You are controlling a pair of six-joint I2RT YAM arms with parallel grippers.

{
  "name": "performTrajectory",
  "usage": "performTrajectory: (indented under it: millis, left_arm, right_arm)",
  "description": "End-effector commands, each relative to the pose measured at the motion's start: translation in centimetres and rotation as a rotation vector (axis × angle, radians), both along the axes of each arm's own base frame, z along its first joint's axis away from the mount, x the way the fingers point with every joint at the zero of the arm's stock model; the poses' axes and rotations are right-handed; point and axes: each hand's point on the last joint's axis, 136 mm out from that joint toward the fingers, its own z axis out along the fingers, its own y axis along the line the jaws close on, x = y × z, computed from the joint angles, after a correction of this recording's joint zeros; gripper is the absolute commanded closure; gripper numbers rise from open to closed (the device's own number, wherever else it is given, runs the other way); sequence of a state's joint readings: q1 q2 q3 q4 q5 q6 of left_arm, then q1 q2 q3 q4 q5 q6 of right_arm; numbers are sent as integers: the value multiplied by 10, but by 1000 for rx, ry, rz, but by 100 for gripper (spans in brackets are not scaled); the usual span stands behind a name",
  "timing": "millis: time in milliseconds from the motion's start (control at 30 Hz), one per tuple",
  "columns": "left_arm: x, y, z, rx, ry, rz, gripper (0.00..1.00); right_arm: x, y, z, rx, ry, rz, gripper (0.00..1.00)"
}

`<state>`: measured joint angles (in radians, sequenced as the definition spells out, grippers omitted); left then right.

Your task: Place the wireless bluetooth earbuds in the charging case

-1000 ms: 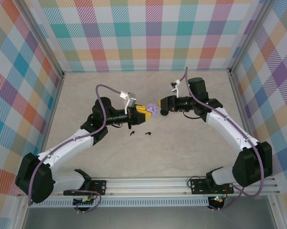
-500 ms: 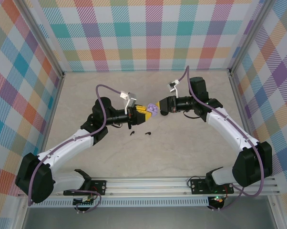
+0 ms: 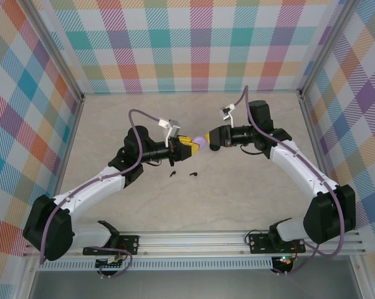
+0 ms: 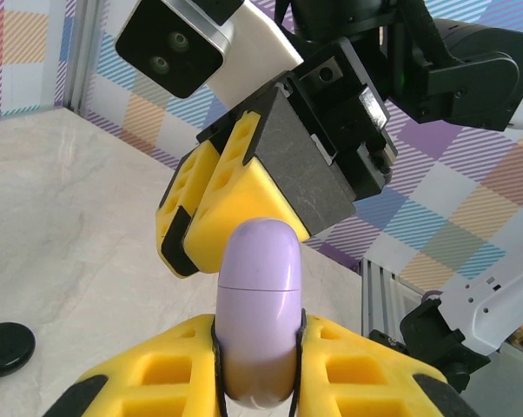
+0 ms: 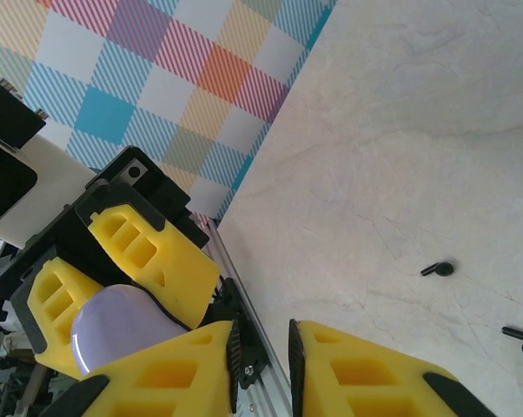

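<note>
Holding the lilac case (image 4: 260, 287) up off the bench (image 3: 250, 187), the left gripper (image 3: 194, 144) has its yellow fingers clamped on the lower half of the case. The rounded upper half sticks out past the fingertips. The case's long axis runs out along those fingers, straight toward the right gripper (image 3: 207, 140), which meets it tip to tip over the middle of the bench. In the left wrist view the right gripper's pads sit just beside the free end of the case; whether they touch it cannot be told. The right gripper's fingers are drawn almost together, a thin slit between them with nothing in it.

Two black earbuds lie loose on the bench, one (image 3: 172, 174) under the left wrist and the other (image 3: 192, 173) under the fingertips, both on the near side of the two grippers and well below them. The left arm is nearer to them, but it is occupied with the case, so the pick probably falls to the empty right gripper, which would have to drop down and back toward the robot. A black disc (image 4: 5, 347) rests on the bench, off to the left in the left wrist view.

Compared with a second ago, the right gripper has closed the gap to the case, the left gripper has stayed at about the same height, and less lilac shows between them
</note>
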<state>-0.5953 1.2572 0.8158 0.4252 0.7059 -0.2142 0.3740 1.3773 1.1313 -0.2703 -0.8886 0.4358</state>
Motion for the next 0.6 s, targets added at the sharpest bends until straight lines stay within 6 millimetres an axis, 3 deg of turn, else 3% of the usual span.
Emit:
performTrajectory:
  millis: [0, 333, 567]
  left_arm:
    - [7, -3, 4, -6, 3, 25, 96]
    - [36, 2, -16, 80, 124, 171, 95]
    - [61, 6, -36, 142, 228, 253, 93]
  right_arm:
    - [-13, 2, 23, 33, -70, 46, 75]
    - [18, -23, -11, -192, -77, -188, 72]
    - [29, -41, -30, -304, -67, -292, 69]
